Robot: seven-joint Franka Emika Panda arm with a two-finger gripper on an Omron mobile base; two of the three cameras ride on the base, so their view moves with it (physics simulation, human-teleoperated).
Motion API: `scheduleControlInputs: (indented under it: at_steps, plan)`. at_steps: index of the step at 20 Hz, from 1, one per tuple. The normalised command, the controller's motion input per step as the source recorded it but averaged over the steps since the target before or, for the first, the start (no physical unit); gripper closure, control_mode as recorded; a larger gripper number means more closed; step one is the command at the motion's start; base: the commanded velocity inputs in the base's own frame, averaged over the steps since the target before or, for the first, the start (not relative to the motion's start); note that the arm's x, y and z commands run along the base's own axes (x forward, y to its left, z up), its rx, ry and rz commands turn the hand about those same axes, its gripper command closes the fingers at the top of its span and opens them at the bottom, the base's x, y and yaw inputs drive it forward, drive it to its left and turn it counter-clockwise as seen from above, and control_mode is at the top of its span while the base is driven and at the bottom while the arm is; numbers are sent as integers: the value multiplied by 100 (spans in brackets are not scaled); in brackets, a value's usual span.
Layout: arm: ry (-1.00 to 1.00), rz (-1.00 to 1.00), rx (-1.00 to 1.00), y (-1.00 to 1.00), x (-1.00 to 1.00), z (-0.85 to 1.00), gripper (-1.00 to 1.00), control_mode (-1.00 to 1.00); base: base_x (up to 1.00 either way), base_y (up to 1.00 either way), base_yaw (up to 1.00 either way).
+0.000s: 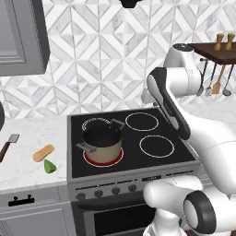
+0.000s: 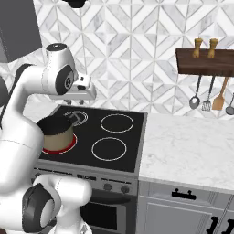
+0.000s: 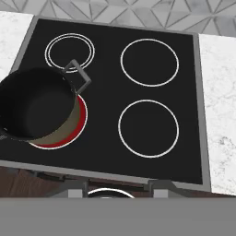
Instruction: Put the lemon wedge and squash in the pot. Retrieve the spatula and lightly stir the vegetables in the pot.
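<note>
Tan-beige with a black inside, the pot (image 1: pixel 102 143) sits on the glowing red front-left burner (image 1: pixel 103 157) of the black stove (image 1: pixel 152 162). In the hand view we see the pot (image 3: pixel 34 109) below and to the left of the jaws, its black hollow with nothing in it, one grey handle pointing toward the middle of the cooktop. We hold our gripper (image 2: pixel 83 95) high above the stove, toward the front as far as we can judge from the hand view; its fingers are too small and hidden for us to tell whether the jaws stand open or closed, and we see nothing between them. Well off to the left of the jaws, on the white marble counter (image 1: pixel 27 138), lie the squash (image 1: pixel 43 153) and, just beside it, the lemon wedge (image 1: pixel 50 167). Farther left again lies the spatula (image 1: pixel 8 144), grey blade toward the wall.
</note>
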Motion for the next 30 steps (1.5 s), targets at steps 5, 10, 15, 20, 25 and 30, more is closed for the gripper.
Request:
scheduleControlInputs:
  at_steps: [5,10,15,20,25,30]
  plan:
    - [0,0,0,0,0,0,-100,100,-10,27,0]
    - [0,0,0,0,0,0,-100,100,-4,95,0]
    - [0,0,0,0,0,0,-100,100,0,92,0]
    - [0,0,0,0,0,0,-100,100,5,56,0]
    - [0,0,0,0,0,0,-100,100,61,4,0]
    - [0,0,0,4,7,-1,-100,-100,44,5,0]
